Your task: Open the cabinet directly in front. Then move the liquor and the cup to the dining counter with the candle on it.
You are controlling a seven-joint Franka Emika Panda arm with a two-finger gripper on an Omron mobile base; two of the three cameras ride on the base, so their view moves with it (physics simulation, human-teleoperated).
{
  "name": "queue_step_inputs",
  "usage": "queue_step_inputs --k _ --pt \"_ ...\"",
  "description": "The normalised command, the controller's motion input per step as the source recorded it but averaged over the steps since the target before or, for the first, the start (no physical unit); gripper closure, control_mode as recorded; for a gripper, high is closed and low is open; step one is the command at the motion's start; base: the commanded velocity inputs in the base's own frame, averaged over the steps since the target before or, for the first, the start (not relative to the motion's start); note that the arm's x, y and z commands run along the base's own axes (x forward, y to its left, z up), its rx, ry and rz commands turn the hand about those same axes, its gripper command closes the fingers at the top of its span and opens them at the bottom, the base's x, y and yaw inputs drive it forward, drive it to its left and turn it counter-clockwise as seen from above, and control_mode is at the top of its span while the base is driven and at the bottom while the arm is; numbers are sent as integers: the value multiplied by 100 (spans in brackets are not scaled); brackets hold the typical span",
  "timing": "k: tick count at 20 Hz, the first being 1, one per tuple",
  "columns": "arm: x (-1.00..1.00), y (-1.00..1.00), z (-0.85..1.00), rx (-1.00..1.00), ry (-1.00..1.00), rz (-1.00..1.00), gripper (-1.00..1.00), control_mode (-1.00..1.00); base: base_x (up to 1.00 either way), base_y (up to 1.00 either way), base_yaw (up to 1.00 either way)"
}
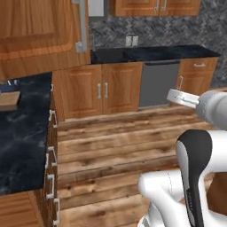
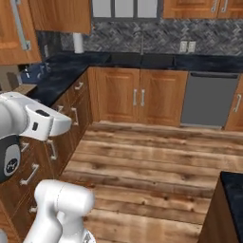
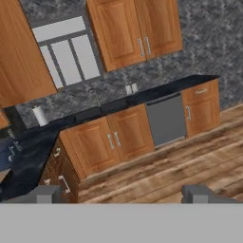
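Note:
The cabinet (image 1: 40, 31) hangs at the upper left, medium-brown wood with a long vertical silver bar handle (image 1: 81, 26). It is also at the top left of the right base view, cabinet (image 2: 12, 33). I cannot tell whether its door is ajar. My gripper (image 3: 123, 194) is open with nothing between its fingertips (image 3: 45, 194), and it looks across the wooden floor toward the far cabinets. A black-topped corner with a plain brown side, the dining counter (image 2: 232, 187), is at the lower right of the right base view. The liquor and the cup are out of view.
A black counter (image 1: 22, 142) with drawers runs along the left and carries a wooden board (image 1: 9, 99). A grey dishwasher (image 2: 209, 99) and base cabinets (image 1: 99, 88) line the far wall. A paper towel roll (image 2: 78, 42) stands in the corner. Wooden floor (image 2: 142, 161) spreads between them.

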Motion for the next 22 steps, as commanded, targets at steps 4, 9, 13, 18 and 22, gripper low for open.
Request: queue_step_inputs --k 4,9,13,18,22 --pt "0 0 0 0 0 0 -100 100 100 -22 0" --pt "0 0 0 0 0 0 -100 100 100 -4 6" --pt "0 0 0 0 0 0 -100 100 84 -16 37" --pt "0 0 0 0 0 0 -100 100 4 -31 66" --pt "0 0 0 0 0 0 -100 100 -28 -32 73"
